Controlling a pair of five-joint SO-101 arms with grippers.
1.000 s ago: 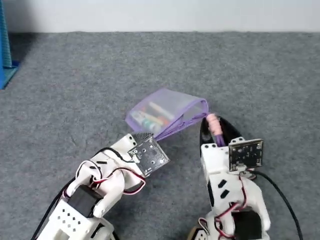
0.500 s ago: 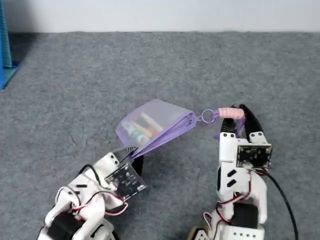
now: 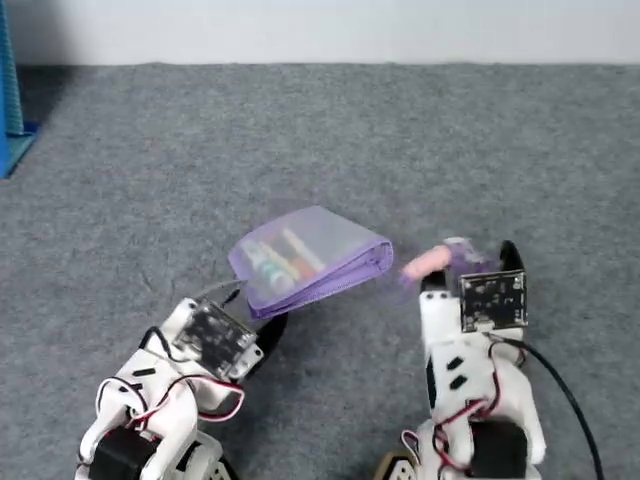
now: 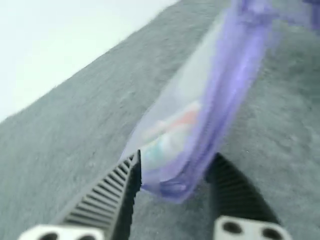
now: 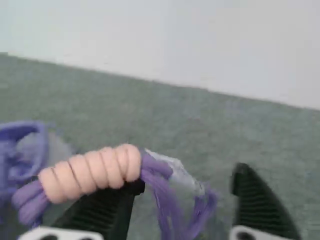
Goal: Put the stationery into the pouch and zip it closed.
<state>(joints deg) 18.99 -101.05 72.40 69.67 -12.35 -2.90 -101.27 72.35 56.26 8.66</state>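
We judged the main risk to be losing the pink-wrapped zip pull (image 5: 90, 172). It merely lay across one finger of the right gripper (image 5: 189, 179), whose jaws stood wide just beside the purple pouch (image 3: 310, 262). The left gripper (image 4: 176, 165) straddled the pouch's opposite corner, jaws parted, hardly bracing it. The coloured stationery (image 3: 285, 255) sat inside the pouch, whose zip looked shut.

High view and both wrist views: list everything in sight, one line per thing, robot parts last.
pouch: one, see-through purple, mid-table.
stationery: several pieces, mixed colours, inside the pouch.
zip pull: one, pink wrap on purple cord, lying on one of the right arm's jaws.
blue object: one, high view's left edge.
table: one, grey.
left arm: one, white, jaws open around the pouch's near corner.
right arm: one, white, jaws open.
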